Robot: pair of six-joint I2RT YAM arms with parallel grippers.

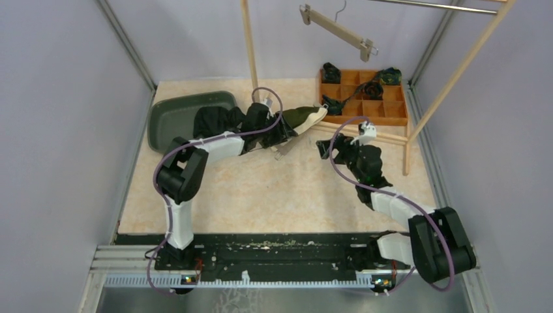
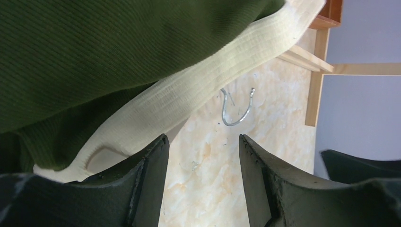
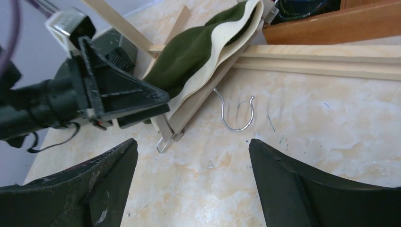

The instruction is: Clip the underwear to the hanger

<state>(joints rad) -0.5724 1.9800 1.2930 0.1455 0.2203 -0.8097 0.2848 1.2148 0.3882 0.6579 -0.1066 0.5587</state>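
The left claw [image 2: 202, 143] is spread with only bare worktop [image 3: 307, 123] showing between its fingers. The underwear [image 3: 189, 56] lies above and to the left of them, and its waistband [image 2: 189, 90] hangs down to about the left finger's tip. The right claw [image 3: 193, 144] is also spread wide and holds nothing. Ahead of it lies the hanger [image 3: 208, 92], flat on the worktop, its long axis running from a point just ahead-left of the fingers away toward the far right. The garment is draped along that bar but looks clipped only at its far end. The near metal clip [image 3: 165, 137] pokes out bare, closer to the left claw, which sits right beside it, so that arm seems better placed to feed fabric in. The cloth is soft olive ribbed knit with a cream ribbed elastic band. The bar is pale, straight wood, and its thin wire hook [image 3: 235, 129] curls directly ahead of the right claw.
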